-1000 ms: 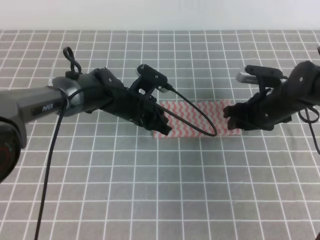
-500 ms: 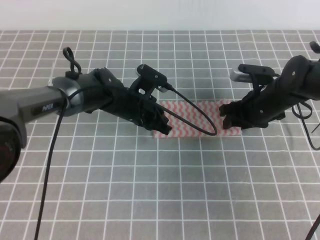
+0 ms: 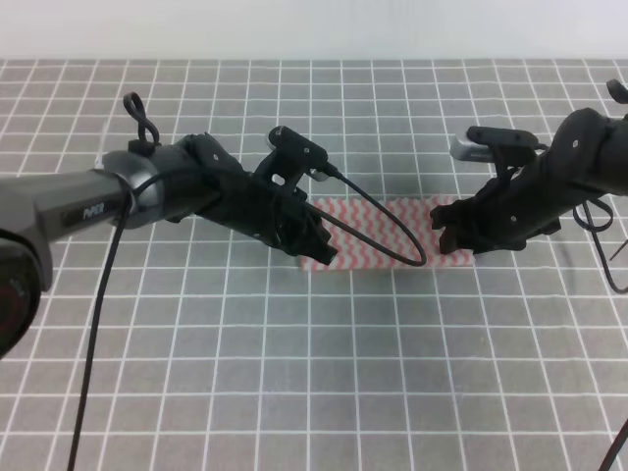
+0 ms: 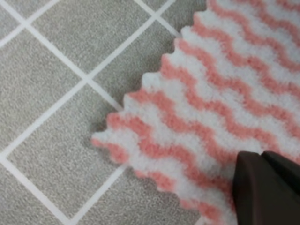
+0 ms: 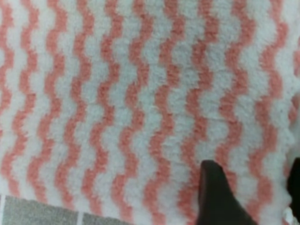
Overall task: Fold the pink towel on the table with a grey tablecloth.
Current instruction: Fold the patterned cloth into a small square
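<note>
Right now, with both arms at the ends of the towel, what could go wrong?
1. The left wrist view shows one finger over the pink towel near its corner; a shallow grip might slip.
2. The black cable loops across the towel and might snag a fold.
3. The right gripper is at the far end; uneven lifting might skew the fold.

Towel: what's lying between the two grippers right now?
In the high view, only the flat pink towel spans between the left gripper and right gripper, with the left arm's black cable looping over it.

pink towel (image 3: pixel 383 235) ends under both arms
</note>
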You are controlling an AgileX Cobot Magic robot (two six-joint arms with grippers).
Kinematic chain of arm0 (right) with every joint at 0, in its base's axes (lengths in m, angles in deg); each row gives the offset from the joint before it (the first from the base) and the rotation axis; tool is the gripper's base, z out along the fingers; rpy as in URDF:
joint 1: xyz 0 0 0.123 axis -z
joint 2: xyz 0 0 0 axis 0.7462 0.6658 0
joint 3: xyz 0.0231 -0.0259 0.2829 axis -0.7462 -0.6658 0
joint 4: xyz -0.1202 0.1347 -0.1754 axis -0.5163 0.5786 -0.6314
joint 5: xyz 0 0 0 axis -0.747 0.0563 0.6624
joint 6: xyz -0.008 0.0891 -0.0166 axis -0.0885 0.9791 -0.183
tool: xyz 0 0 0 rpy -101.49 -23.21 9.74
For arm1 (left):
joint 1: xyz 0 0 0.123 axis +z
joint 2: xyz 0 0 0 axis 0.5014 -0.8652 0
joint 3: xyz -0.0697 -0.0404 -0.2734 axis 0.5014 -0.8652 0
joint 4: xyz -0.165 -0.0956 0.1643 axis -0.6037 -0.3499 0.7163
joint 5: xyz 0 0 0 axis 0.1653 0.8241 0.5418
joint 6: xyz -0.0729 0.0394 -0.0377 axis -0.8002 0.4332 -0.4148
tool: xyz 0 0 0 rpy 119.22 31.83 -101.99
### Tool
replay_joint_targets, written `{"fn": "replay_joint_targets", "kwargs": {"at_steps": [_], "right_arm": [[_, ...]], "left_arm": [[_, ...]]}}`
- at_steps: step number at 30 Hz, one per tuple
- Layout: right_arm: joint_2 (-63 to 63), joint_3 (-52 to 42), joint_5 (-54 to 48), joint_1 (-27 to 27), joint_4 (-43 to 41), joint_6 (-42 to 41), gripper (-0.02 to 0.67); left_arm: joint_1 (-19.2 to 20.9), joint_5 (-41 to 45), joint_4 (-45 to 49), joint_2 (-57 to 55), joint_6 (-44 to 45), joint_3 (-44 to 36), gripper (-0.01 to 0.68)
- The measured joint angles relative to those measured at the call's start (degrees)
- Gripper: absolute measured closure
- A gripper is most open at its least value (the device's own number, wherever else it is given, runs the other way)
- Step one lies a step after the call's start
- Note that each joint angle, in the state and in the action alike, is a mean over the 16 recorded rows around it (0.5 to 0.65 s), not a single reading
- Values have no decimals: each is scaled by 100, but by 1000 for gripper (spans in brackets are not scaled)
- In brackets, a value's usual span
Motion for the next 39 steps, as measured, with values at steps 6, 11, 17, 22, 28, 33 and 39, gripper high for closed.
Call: {"fn": "replay_joint_targets", "kwargs": {"at_steps": [6,11,17,22,28,33,39], "right_arm": [[10,8,-18,-1,13,-2,434],[6,23,-12,-1,25,-5,530],[-42,162,-77,-1,64,-81,627],[-95,354,-238,-10,253,-305,662],[-147,563,-447,-84,602,-717,664],[-156,635,-530,-197,894,-1031,664],[-158,639,-505,-328,1068,-1211,664]], "left_arm": [[0,-4,-2,0,-1,2,673],[0,-7,-2,0,4,4,673],[0,-3,11,0,4,4,673],[0,4,26,0,0,2,673],[0,0,39,0,-5,0,674],[1,-7,37,23,-7,20,674],[17,-5,33,176,-15,69,674]]}}
